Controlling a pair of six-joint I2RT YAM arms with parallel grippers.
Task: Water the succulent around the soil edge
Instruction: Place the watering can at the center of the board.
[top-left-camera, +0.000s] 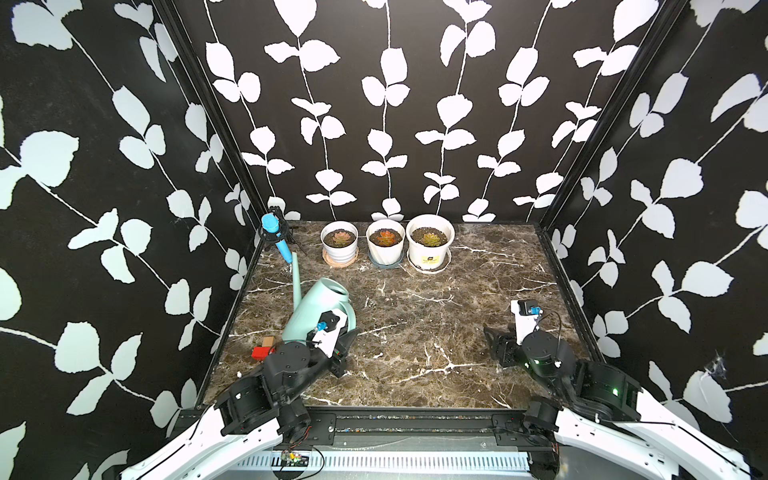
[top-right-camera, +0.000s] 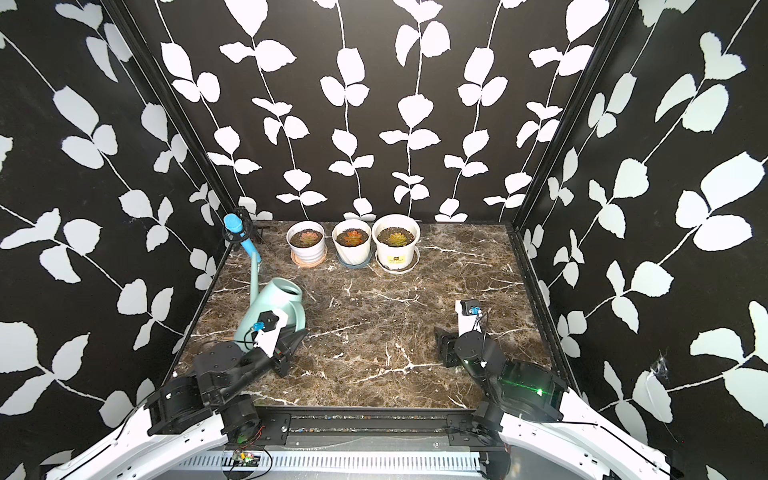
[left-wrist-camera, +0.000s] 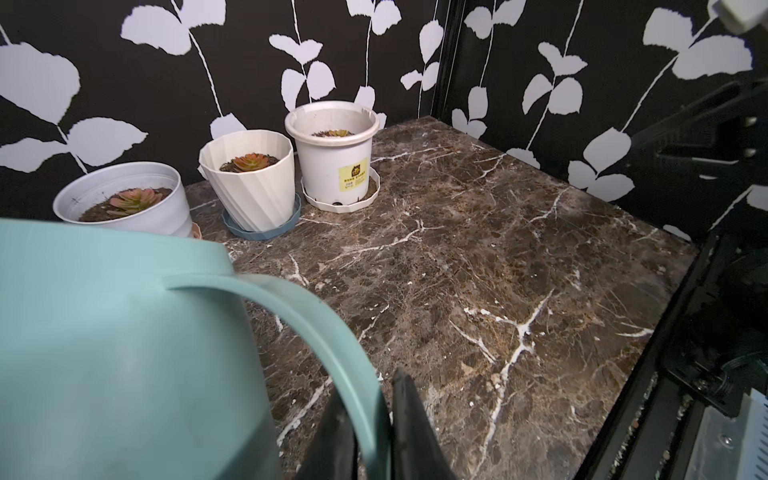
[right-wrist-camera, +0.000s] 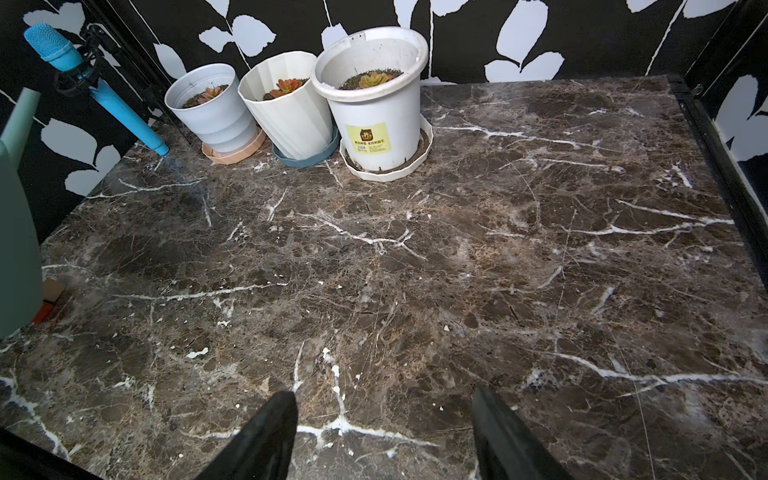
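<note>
In both top views the can (top-left-camera: 318, 309) sits tilted at the left front of the table (top-left-camera: 436, 316), with its spout slanting up toward the mic (top-left-camera: 272, 226) in the back left corner and its handle toward the right. A red block (top-left-camera: 261, 353) and a wooden block (top-left-camera: 269, 341) lie just beside the can, by the table's left edge. Along the back wall the left pot (top-left-camera: 339, 249), middle pot (top-left-camera: 385, 251) and right pot (top-left-camera: 429, 251) stand in a close row, each on a saucer. Each pot has a plant in its soil, and these succulents (top-left-camera: 386, 238) are well apart from the can. The left wrist view shows the left gripper (left-wrist-camera: 370, 384) nearly closed, its two fingers (left-wrist-camera: 411, 428) pinching the can's handle from either side. Whether the can's base touches the table I cannot tell. The right wrist view shows the right gripper (right-wrist-camera: 384, 397) with its fingers spread wide over bare table, holding nothing, and the pots far ahead of it.
</note>
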